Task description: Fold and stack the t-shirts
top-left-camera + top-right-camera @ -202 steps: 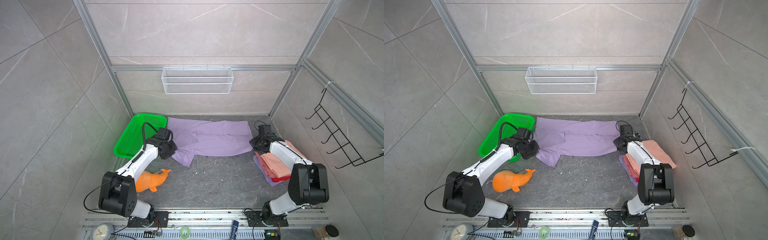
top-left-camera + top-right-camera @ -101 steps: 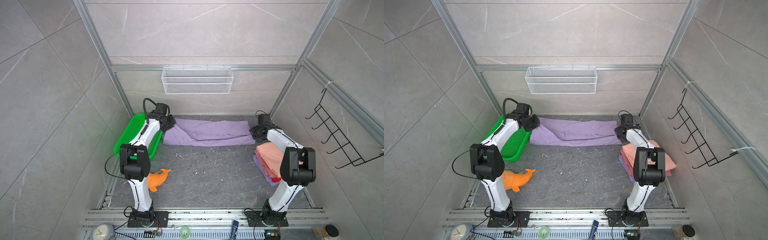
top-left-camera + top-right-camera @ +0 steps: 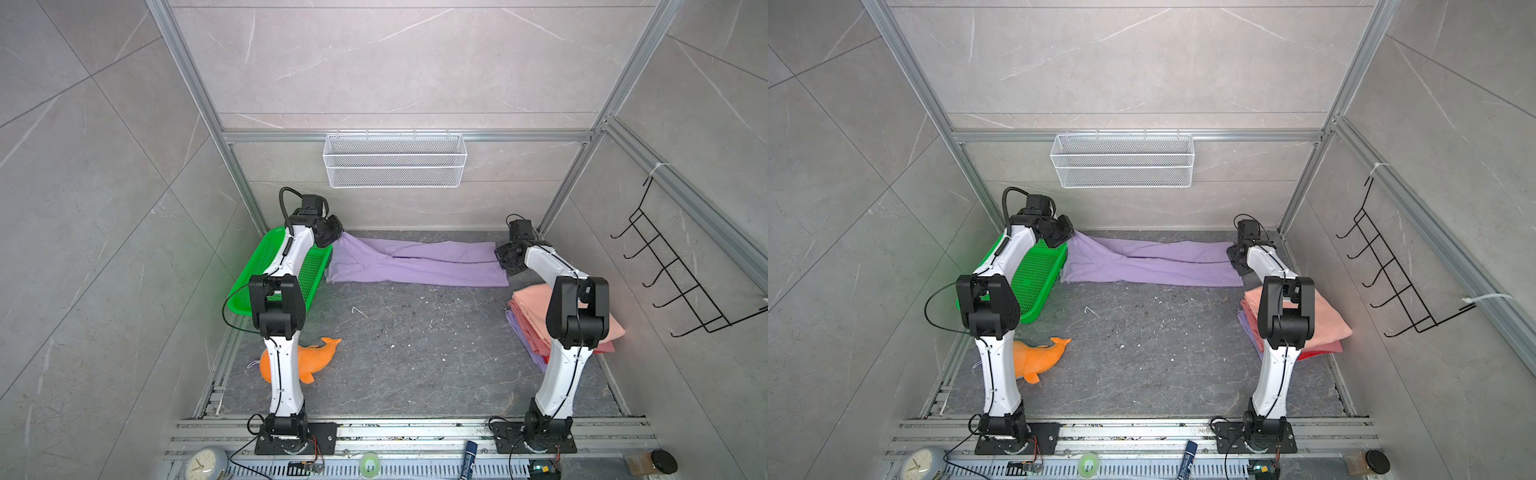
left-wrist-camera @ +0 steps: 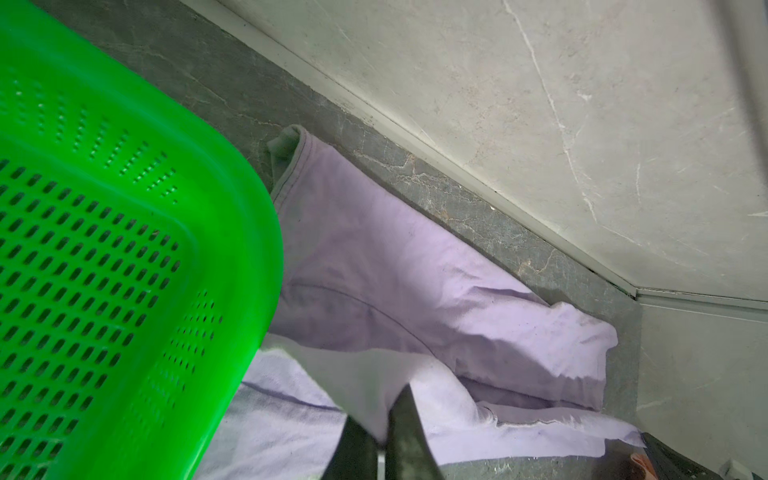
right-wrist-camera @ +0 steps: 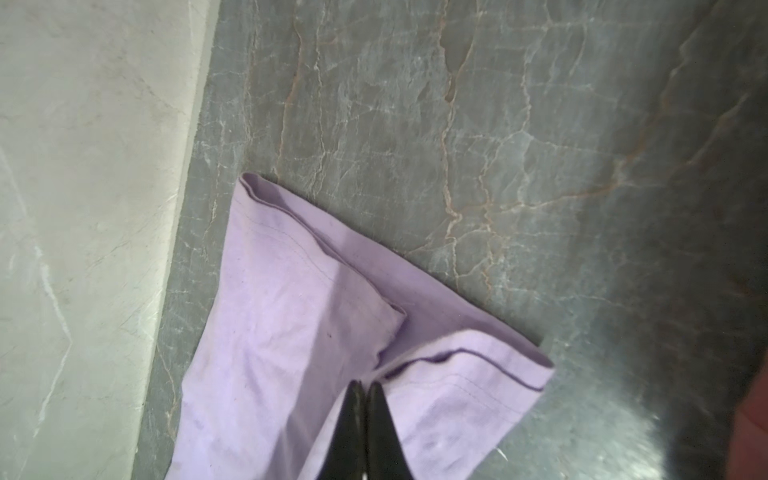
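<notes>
Stretching along the back edge of the grey stone floor (image 3: 415, 357), a lilac shirt (image 3: 415, 262) lies as a long, partly folded band in both top views (image 3: 1154, 262), just in front of the rear wall. The left gripper (image 3: 338, 233) holds its left end raised off the floor, beside the far corner of a green basket (image 3: 318, 270). In the left wrist view the dark fingers (image 4: 409, 428) are clamped on a peak of pale cloth, with the rest of the shirt (image 4: 374, 270) running along the wall and the basket's rim (image 4: 257, 249) close against it.

At the other end, the right gripper (image 3: 501, 258) sits low at the shirt's right edge. The right wrist view shows its fingers (image 5: 353, 415) drawn together with only a thin seam between them, tips at the hemmed, doubled corner of the cloth (image 5: 291, 332). Whether any fabric is pinched there cannot be told.

A stack of folded shirts (image 3: 528, 305), salmon-pink on top with red and lilac edges showing beneath, rests on the right side of the floor, partly behind the right arm and apart from the lilac shirt. An orange toy dolphin (image 3: 322, 357) lies near the left arm's base.
</notes>
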